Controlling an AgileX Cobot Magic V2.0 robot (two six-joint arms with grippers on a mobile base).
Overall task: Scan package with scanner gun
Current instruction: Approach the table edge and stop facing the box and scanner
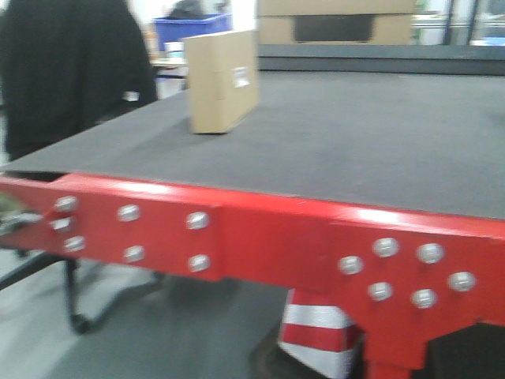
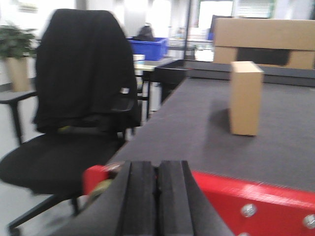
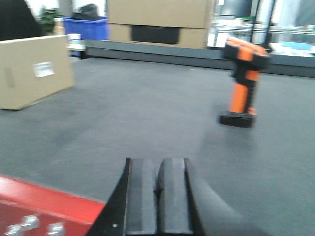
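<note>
The package [image 1: 224,80] is a tan cardboard box standing upright on the grey table top, its small white label facing right. In the left wrist view the package [image 2: 245,97] stands far ahead to the right, and the package [image 3: 34,70] lies at the far left of the right wrist view. The scanner gun [image 3: 244,81], orange handle and black head, stands upright on its base at the right. My left gripper [image 2: 157,169] is shut and empty at the red table edge. My right gripper [image 3: 157,169] is shut and empty, short of both objects.
A red bolted frame [image 1: 260,237] edges the grey table [image 1: 355,142]. A black office chair [image 2: 74,108] with a dark jacket stands left of the table. Large cardboard boxes [image 3: 157,19] with a dark panel and a blue bin [image 3: 86,27] sit beyond the far edge.
</note>
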